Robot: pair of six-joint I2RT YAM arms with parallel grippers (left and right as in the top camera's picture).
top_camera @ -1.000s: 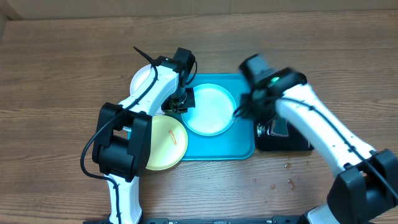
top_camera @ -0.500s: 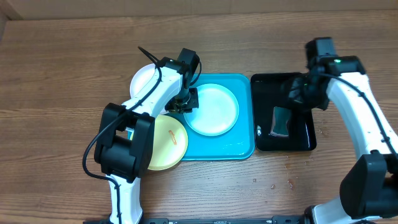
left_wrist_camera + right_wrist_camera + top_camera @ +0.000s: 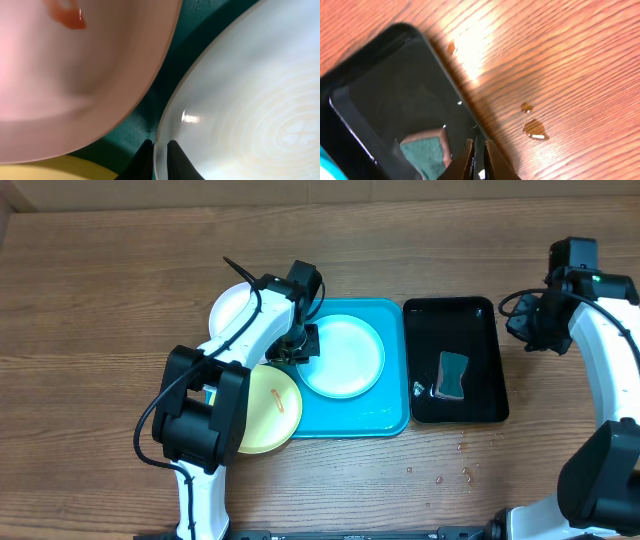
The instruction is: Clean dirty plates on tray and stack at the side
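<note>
Evidently little is done: no stack yet. Leftmost, the white plate (image 3: 230, 308) lies on the tray's (image 3: 392, 415) far corner, an orange-red smear (image 3: 70, 17) on it; the yellow-green plate (image 3: 262, 420), overlapping the tray's left edge, carries another streak (image 3: 283, 402). The left pincer (image 3: 159, 150) pinches the rim of the pale blue plate (image 3: 345, 358), which sits on the tray and looks clean. Farther right, the sponge (image 3: 453, 375) rests in the black tray (image 3: 470, 315); the right pincer (image 3: 479, 150), pressed nearly together, holds nothing. I judge 2 plates need wiping, then all 3 stacking.
</note>
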